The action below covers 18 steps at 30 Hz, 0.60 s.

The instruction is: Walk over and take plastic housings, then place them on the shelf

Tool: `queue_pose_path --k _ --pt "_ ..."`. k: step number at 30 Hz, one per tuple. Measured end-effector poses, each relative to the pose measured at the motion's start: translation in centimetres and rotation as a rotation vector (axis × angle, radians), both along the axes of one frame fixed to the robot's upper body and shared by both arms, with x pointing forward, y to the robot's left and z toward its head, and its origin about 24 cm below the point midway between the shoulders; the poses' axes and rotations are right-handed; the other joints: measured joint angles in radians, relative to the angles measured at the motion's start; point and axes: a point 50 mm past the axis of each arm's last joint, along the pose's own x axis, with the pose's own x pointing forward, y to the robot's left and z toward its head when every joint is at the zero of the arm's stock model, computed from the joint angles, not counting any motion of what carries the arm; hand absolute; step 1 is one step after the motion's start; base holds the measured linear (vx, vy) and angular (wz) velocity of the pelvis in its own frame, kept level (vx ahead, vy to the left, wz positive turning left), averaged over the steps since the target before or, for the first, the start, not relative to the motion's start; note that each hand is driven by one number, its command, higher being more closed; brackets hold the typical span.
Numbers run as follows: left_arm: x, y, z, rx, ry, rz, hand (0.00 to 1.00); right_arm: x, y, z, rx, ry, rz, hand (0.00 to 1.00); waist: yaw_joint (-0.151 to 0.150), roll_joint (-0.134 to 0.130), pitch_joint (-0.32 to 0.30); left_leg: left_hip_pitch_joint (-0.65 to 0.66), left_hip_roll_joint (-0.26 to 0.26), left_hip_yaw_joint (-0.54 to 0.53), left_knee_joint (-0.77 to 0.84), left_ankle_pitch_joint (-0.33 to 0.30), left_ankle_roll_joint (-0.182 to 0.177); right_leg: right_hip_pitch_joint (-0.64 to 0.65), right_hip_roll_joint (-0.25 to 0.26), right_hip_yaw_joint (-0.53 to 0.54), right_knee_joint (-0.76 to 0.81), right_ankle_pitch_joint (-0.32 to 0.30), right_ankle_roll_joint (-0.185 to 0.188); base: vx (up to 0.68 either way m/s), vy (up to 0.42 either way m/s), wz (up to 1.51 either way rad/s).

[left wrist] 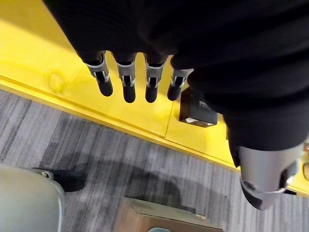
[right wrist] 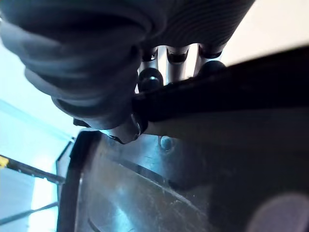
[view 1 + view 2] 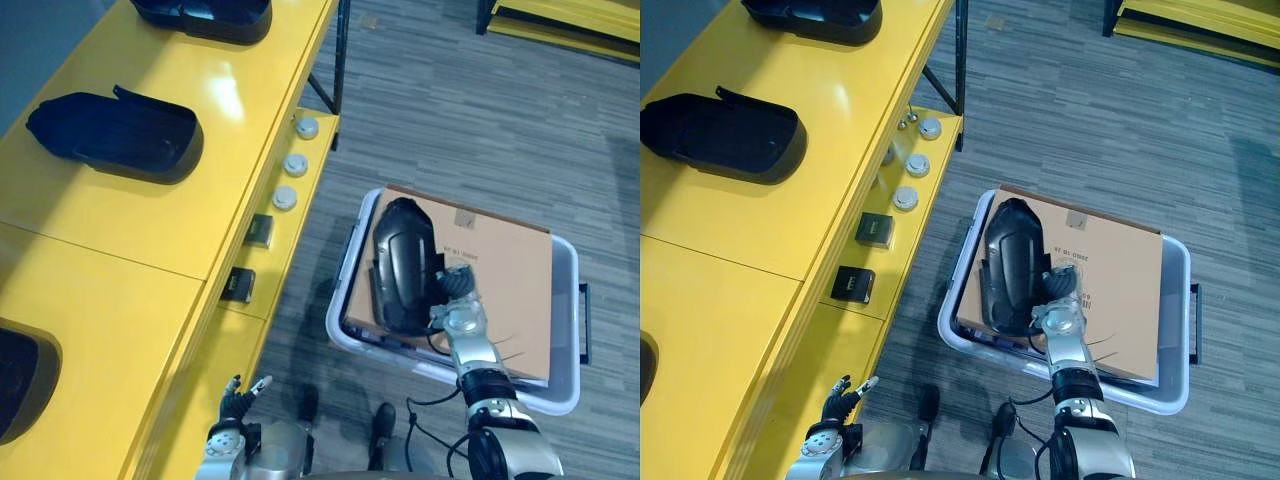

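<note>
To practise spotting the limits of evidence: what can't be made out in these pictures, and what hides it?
Bin contents: eye views, covered by cardboard.
Nearest shelf housing: left eye view, cut off by the edge.
Right hand, its hold on bin housing: right wrist view, rim hides it.

There are four black plastic housings (image 3: 115, 130), one grey bin (image 3: 568, 320), one cardboard sheet (image 3: 500, 270), three round white knobs (image 3: 295, 163) and two small black boxes (image 3: 237, 285).
</note>
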Motion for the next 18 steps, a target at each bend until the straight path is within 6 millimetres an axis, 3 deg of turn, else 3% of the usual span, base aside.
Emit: queue_pose_path --k 3,7,12,16,18 --pt "1.2 -1.1 1.6 -0.009 -0.100 -0.042 0.00 -1.1 -1.2 1.5 -0.031 -0.093 -0.083 1.00 -0.004 0.000 -0.032 -0.003 -0.001 -0.007 0.005 0.001 -0.002 0.001 -0.001 -0.002 0.000 0.000 0.000 -0.01 -0.001 0.01" --pt "3.7 -2.8 4.6 -0.027 -0.274 -0.107 0.00 -1.8 -1.3 3.6 -0.062 -0.209 -0.124 1.00 -0.013 0.001 -0.046 -0.006 -0.002 -0.013 0.022 0.001 -0.002 0.008 -0.001 -0.004 0.000 -0.003 0.001 -0.04 -0.010 0.04" --pt "6.0 -4.7 9.3 -0.054 -0.505 -0.167 0.00 -2.5 0.2 5.8 -0.092 -0.324 -0.098 1.00 -0.029 0.000 -0.069 -0.009 -0.009 -0.023 0.024 0.001 -0.002 0.012 -0.008 -0.020 0.001 -0.037 0.002 -0.08 -0.033 0.04" --pt "7.0 -5.8 13.3 -0.073 -0.692 -0.180 0.00 -3.2 2.0 7.5 -0.121 -0.417 -0.040 1.00 -0.046 0.014 -0.100 -0.009 -0.010 -0.036 0.033 0.001 -0.002 0.019 -0.005 -0.030 0.003 -0.047 -0.002 -0.06 -0.026 0.07" --pt "7.6 -6.3 16.4 -0.081 -0.836 -0.187 0.00 -3.5 3.5 8.9 -0.145 -0.490 0.012 1.00 -0.056 0.013 -0.121 -0.009 -0.007 -0.036 0.033 0.001 -0.002 0.019 -0.002 -0.028 0.003 -0.047 -0.002 0.00 0.000 0.00"
